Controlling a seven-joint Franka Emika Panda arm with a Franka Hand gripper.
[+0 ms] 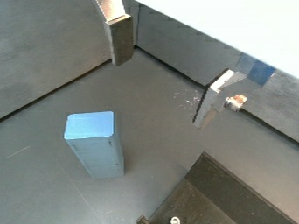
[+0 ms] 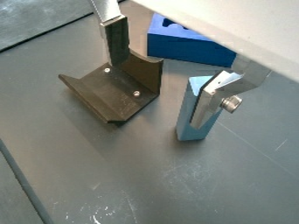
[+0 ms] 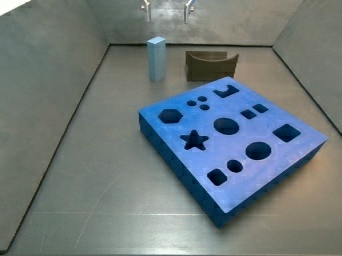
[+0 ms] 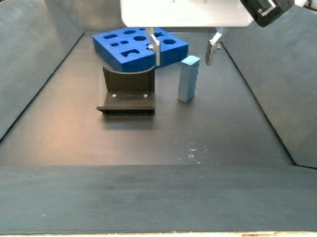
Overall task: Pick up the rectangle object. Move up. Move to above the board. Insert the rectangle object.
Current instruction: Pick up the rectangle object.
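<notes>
The pincer (image 4: 183,40) hangs released above the upright rectangle object (image 4: 188,79), its 2 fingers (image 2: 114,44) apart, clear of it.

Pale light-blue rectangle object (image 3: 156,56), bright-blue board (image 3: 235,140) with dark holes, dark brown block (image 3: 209,65).

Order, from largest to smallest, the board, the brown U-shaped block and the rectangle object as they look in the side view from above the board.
1. The board
2. The U-shaped block
3. The rectangle object

The last two are close. The gripper hangs above them.
</notes>
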